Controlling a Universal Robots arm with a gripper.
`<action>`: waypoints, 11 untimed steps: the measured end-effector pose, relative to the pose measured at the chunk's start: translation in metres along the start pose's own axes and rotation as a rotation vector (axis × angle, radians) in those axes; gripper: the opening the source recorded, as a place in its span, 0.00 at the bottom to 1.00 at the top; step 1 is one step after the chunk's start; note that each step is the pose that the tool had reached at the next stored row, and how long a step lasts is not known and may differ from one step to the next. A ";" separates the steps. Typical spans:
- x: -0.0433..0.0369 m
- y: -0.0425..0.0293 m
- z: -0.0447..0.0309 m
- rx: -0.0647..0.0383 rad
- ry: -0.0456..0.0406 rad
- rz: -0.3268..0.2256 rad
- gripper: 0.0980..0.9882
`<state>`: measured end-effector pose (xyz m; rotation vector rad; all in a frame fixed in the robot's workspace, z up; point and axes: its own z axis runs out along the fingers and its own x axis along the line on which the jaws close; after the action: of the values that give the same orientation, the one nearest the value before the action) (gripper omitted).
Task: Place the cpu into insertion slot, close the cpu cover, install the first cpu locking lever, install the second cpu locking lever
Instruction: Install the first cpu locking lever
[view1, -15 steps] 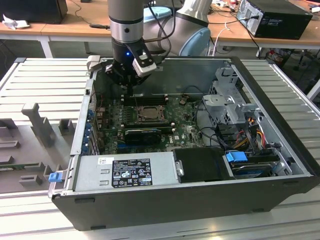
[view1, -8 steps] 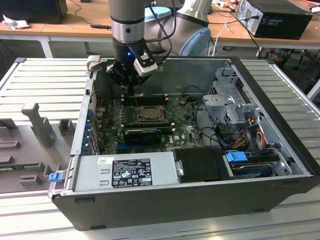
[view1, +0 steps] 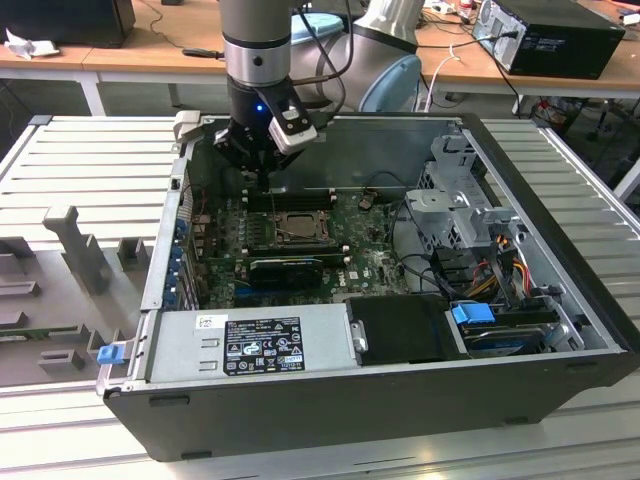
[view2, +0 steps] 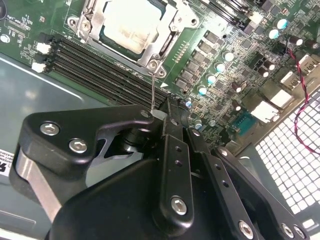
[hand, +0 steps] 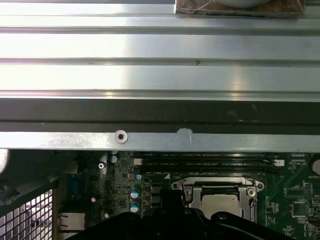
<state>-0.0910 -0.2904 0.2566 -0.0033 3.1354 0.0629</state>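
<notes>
Status on the cpu (view2: 132, 25): we see it seated flat in the insertion slot (view1: 272, 238), silvery top up, near the middle of the motherboard (view2: 235, 60). We mark the cpu cover (view2: 150, 59) as closed, its metal frame lying around the chip in both wrist views. A thin wire locking lever (view2: 153, 90) runs from the cover's corner straight to the gripper (view2: 162, 116). Fingers are drawn together, and we read them as pinched on the lever's free end. Memory slots (view2: 95, 65) lie just beside the socket, between it and the gripper. In the exterior view we put the gripper (view1: 263, 178) over the board edge nearest the case's far wall, the arm coming down from above. The case (view1: 400, 400) lies open on a slatted table (view1: 90, 150), with the power supply (view1: 250, 345) along its near wall.
</notes>
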 end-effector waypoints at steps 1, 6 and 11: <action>-0.0005 0.0000 0.0000 0.000 0.0000 0.000 0.01; -0.0029 0.0000 0.0002 0.000 0.0000 0.000 0.01; -0.0060 0.0000 0.0004 0.000 0.0000 0.000 0.01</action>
<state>-0.0850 -0.2904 0.2563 -0.0030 3.1354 0.0630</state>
